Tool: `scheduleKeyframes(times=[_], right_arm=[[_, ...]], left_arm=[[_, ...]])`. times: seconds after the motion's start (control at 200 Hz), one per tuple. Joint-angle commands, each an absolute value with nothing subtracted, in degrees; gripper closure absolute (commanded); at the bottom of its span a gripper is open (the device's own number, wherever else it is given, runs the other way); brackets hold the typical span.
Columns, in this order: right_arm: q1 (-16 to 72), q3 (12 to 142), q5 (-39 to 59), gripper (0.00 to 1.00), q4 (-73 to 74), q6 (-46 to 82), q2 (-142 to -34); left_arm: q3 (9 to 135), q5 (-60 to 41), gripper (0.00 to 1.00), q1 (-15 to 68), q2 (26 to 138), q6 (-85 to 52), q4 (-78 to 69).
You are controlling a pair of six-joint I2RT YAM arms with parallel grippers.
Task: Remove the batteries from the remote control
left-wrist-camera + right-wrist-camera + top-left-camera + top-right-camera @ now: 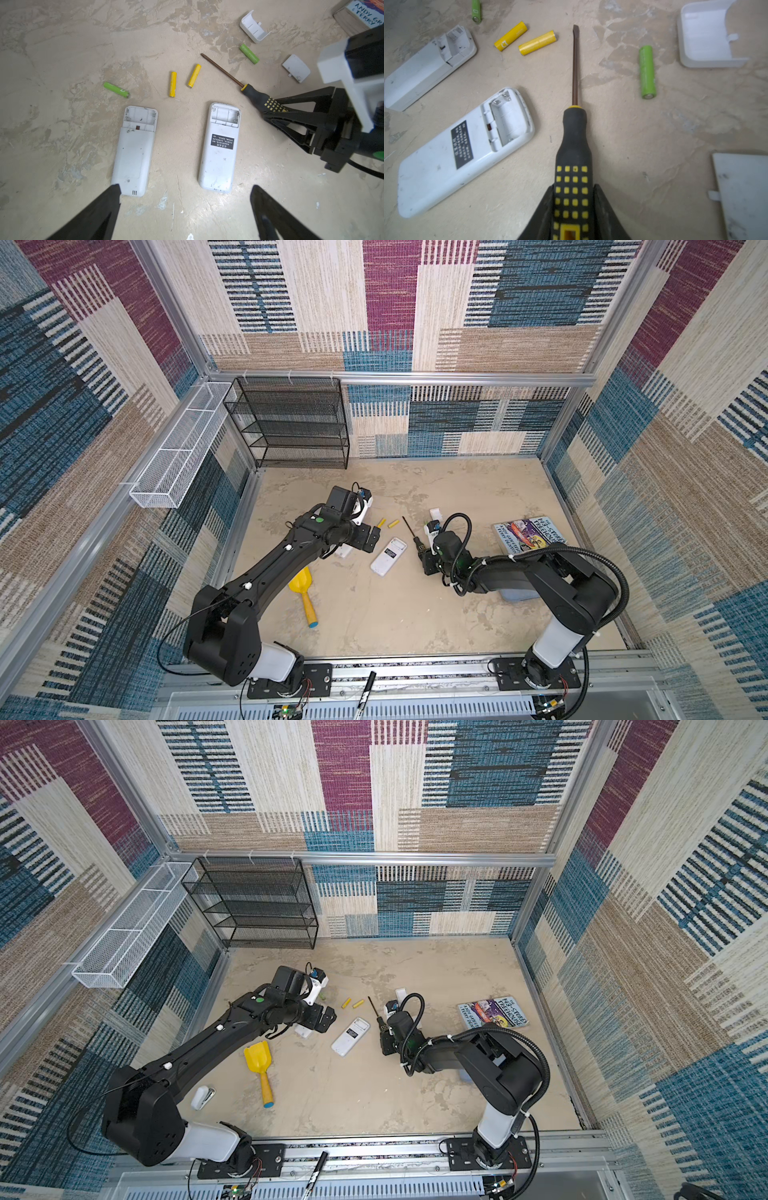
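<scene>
Two fingers of your left gripper (186, 187) stand spread wide, short of the labelled remote (218, 145), its bay empty like the plain remote (133, 151) alongside. Past its open end lie the yellow batteries (172, 84), along its length, green batteries (116, 89) flanking; the right gripper (574, 186), beside it, pinches the screwdriver (574, 135). Both top views mostly hide the plain remote.

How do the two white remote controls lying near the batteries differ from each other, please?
The labelled remote carries a black sticker with white print on its back; the plain remote has a bare back. The plain remote shows three short slots at the end away from its battery bay; the labelled remote shows none there. Both are white, lie back up, and have open, empty battery bays.
</scene>
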State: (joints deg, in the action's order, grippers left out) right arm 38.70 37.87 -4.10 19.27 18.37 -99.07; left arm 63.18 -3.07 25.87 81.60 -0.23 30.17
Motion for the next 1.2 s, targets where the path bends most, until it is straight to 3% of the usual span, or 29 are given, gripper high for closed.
scheduleKeyframes(times=[0.0, 0.23, 0.351, 0.441, 0.716, 1.197], right_arm=[[38.76, 38.27, -2.87, 0.64, 13.81, 18.37, -100.9], [38.76, 39.27, -3.34, 0.47, 11.03, 16.72, -97.37], [38.76, 40.72, -4.11, 0.27, 8.2, 14.87, -93.22], [38.76, 42.21, -4.74, 0.0, 5.98, 13.4, -90.34], [33.59, 43.37, -5.71, 0.0, 1.32, 7.21, -80.6], [6.51, 32.69, 5.13, 0.0, 15.14, -4.54, -72.93]], left_arm=[[61.04, 0.33, 0.0, 25.36, 79.3, -2.27, 27.44], [58.2, 1.34, 0.0, 23.7, 74.9, -2.64, 27.59], [57.85, 1.9, 0.01, 22.28, 73.59, -2.81, 27.94], [57.59, 2.51, 0.01, 21.17, 72.96, -2.98, 28.2], [53.28, 6.86, 0.01, 17.83, 70.78, -3.85, 23.75], [43.25, 7.08, 0.01, 10.58, 70.02, 0.85, 8.82]])
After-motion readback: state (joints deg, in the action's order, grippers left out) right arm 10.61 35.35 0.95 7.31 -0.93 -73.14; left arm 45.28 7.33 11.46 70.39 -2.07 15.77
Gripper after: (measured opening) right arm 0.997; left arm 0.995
